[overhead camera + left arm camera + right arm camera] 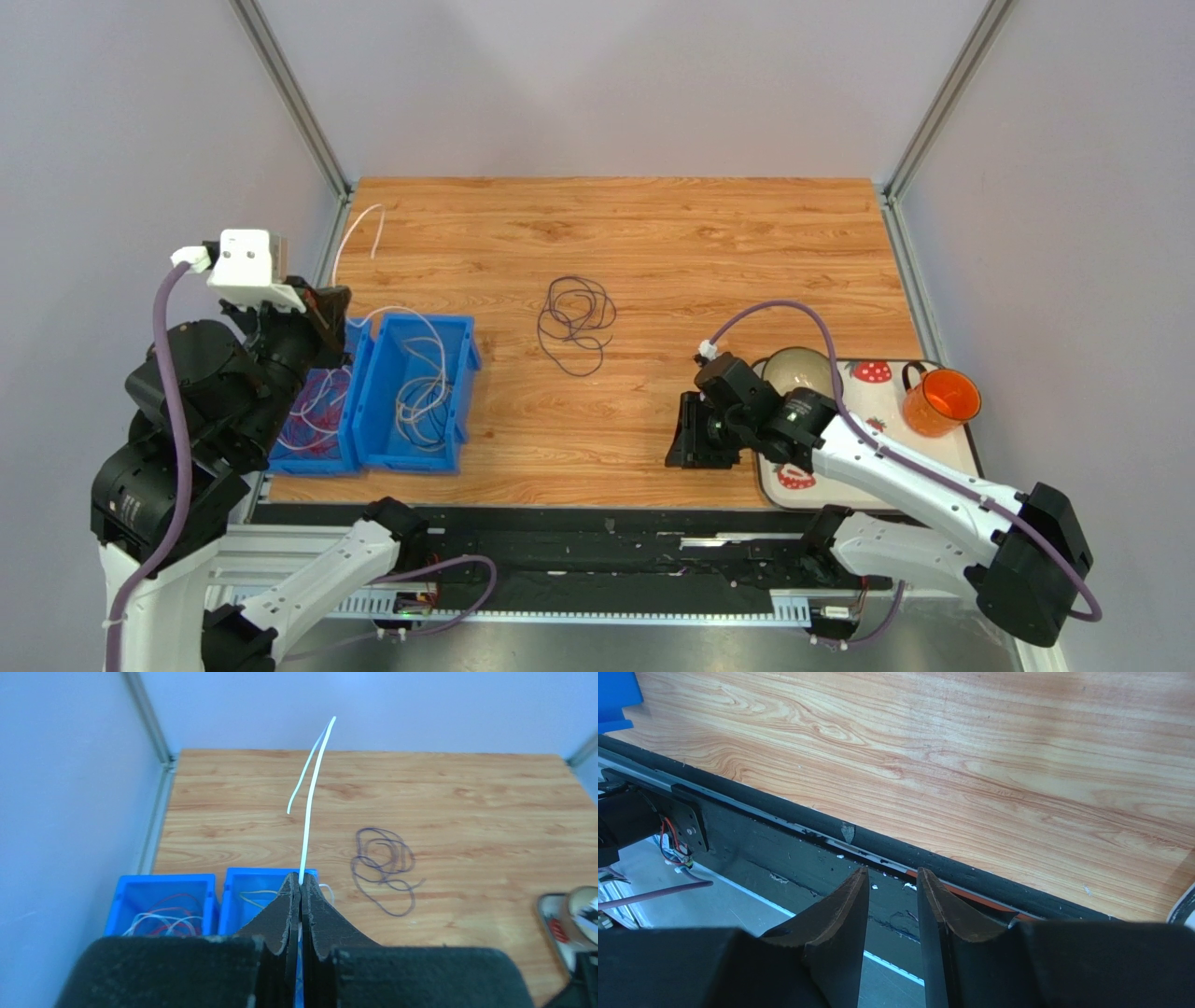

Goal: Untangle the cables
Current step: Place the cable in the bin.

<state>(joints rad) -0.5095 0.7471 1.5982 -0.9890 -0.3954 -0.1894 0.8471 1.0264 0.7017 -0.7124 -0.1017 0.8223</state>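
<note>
Below, white cable (309,812) vanishes inside the clamped left pincer (300,880).

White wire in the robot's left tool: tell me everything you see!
The white wire is thin, bendy and looks plastic-coated. The left tool is shut on it, holding it up by the blue bins. One strand rises past the tips, then bends over at the top into a shorter, hanging free end, all in the air over the wooden table.
</note>
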